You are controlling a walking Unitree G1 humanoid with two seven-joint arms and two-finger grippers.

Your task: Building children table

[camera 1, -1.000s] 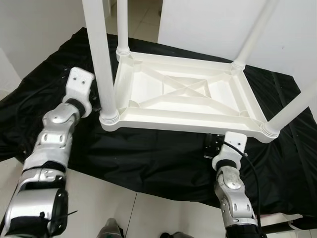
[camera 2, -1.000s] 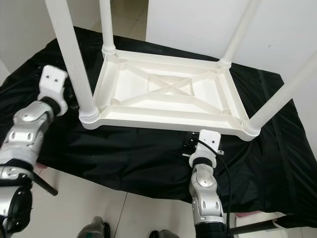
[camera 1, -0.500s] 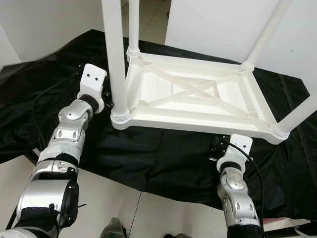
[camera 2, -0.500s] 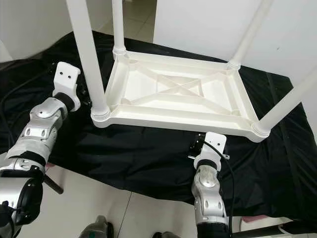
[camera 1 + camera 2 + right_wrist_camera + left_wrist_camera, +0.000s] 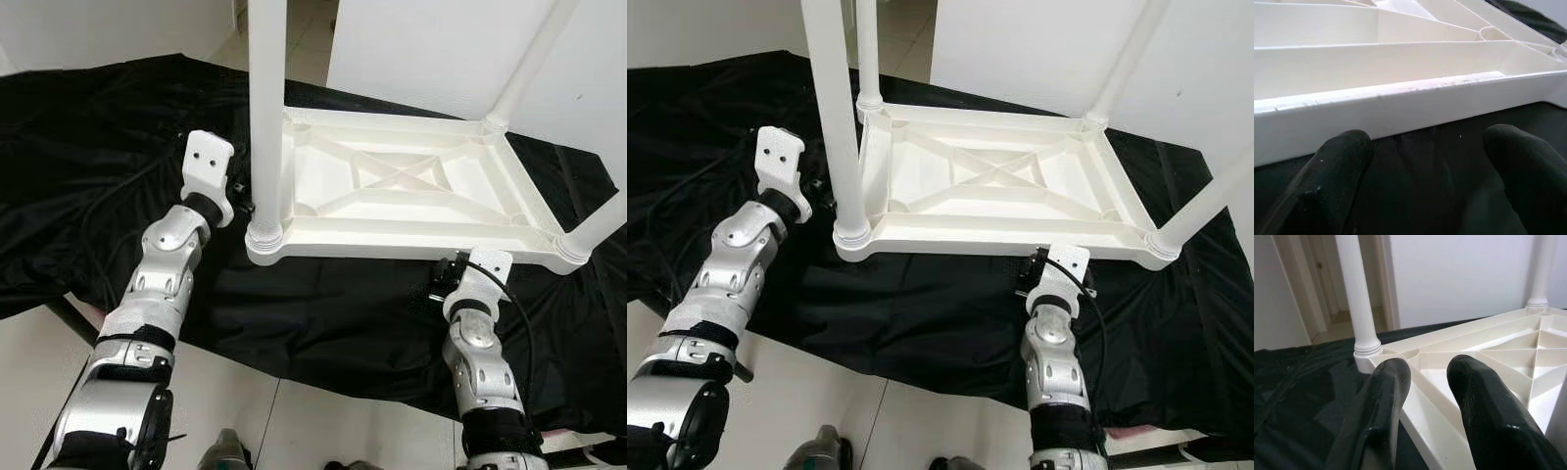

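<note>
The white table (image 5: 411,196) is lying upside down on the black cloth (image 5: 98,147), legs up. I'm keeping my left claw (image 5: 1427,377) a bit open by its left rim, near the front leg (image 5: 266,108). I'm holding my right claw (image 5: 1425,147) wide open & low at the front edge.

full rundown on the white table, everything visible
The white table lies upside down on a black cloth, its ribbed underside up with an X-shaped brace in the middle. It looks like moulded plastic. Round legs stand up from the corner sockets and run out of frame. The left gripper is open near its left edge; the right gripper is open at the near rim.
</note>
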